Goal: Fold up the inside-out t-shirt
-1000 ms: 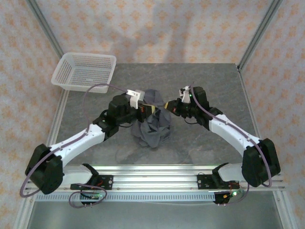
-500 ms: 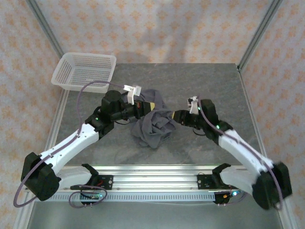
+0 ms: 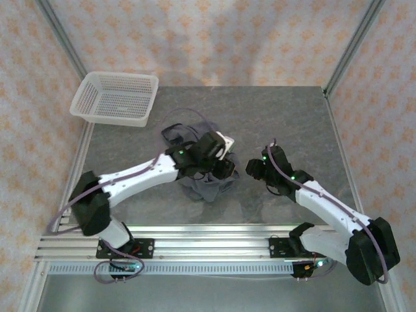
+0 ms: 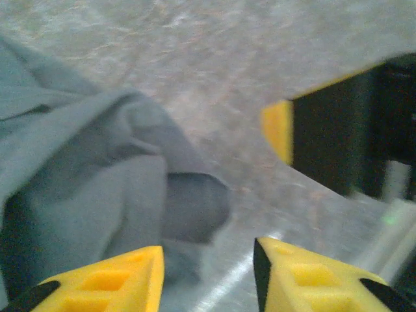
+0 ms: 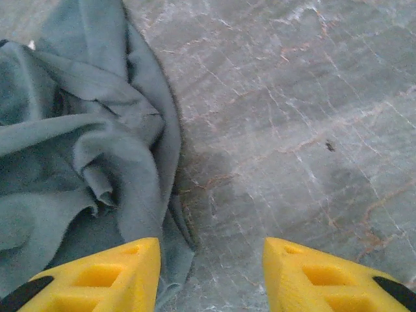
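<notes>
Garment: the inside-out t-shirt [image 3: 203, 188] is lying crumpled in a dark slate-grey heap at about the middle of the table [image 3: 292, 117], with the left arm [image 3: 136, 179] reaching across its top.
Left gripper: the left gripper [image 3: 225, 171] is hovering at the heap's 3 o'clock edge. Its jaws are standing partly apart and are gripping nothing.
Left wrist view: this gripper [image 4: 208, 279] is showing two yellow fingertips [image 4: 110, 279] with a clear gap between them. A rounded fold of the inside-out t-shirt [image 4: 97, 182] is spreading away toward 9 o'clock, and the picture is coming through somewhat blurred.
Right gripper: the right gripper [image 3: 251, 168] is sitting just off the heap at 3 o'clock, near the left gripper but apart from it. Its jaws are likewise standing partly open and are holding nothing.
Right wrist view: between its yellow fingertips [image 5: 104, 276] this gripper [image 5: 211, 273] is showing a strip of the shirt's edge and grey stone. The shirt's [image 5: 78, 130] wrinkled edge is running from 12 o'clock down to 7 o'clock and ending just beside the fingertip on that side — whether it is touching I cannot tell. Bare marbled tabletop [image 5: 292, 97] is lying from 1 to 5 o'clock.
Opposite gripper: in the left wrist view the right gripper's [image 4: 338, 136] black body with its yellow pad is showing at 3 o'clock, clear of the cloth.
Basket: a white mesh basket [image 3: 116, 97] is sitting at the table's far-left corner, 10 o'clock from the heap and well apart from it.
</notes>
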Action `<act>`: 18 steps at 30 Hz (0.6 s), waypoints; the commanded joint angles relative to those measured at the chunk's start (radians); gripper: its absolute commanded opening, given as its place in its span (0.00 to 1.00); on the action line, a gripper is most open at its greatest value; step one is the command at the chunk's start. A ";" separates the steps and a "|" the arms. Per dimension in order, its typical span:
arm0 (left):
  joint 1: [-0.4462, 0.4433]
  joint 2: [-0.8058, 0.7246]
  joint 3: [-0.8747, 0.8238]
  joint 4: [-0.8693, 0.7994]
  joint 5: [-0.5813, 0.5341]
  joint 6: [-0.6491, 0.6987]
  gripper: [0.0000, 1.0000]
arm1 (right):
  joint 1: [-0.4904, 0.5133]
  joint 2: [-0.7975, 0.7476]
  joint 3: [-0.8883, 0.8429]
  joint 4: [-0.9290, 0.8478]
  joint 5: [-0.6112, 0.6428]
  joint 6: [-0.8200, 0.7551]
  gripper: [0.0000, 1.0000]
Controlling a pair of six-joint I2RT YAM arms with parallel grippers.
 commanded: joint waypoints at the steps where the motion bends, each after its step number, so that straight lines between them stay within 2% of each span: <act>1: -0.003 0.092 0.090 -0.159 -0.192 0.029 0.46 | -0.004 -0.020 -0.001 -0.031 0.052 0.057 0.46; 4: -0.004 0.185 0.153 -0.189 -0.160 0.046 0.48 | -0.012 -0.048 -0.006 -0.064 0.070 0.056 0.48; 9: -0.003 0.215 0.146 -0.127 -0.247 0.077 0.49 | -0.022 -0.098 -0.027 -0.088 0.073 0.059 0.49; 13: -0.004 0.257 0.175 -0.124 -0.274 0.116 0.49 | -0.027 -0.122 -0.046 -0.088 0.076 0.064 0.50; 15: -0.004 0.274 0.188 -0.140 -0.296 0.118 0.44 | -0.029 -0.125 -0.043 -0.095 0.076 0.061 0.50; 18: -0.002 0.255 0.167 -0.111 -0.301 0.110 0.30 | -0.030 -0.131 -0.043 -0.099 0.077 0.061 0.50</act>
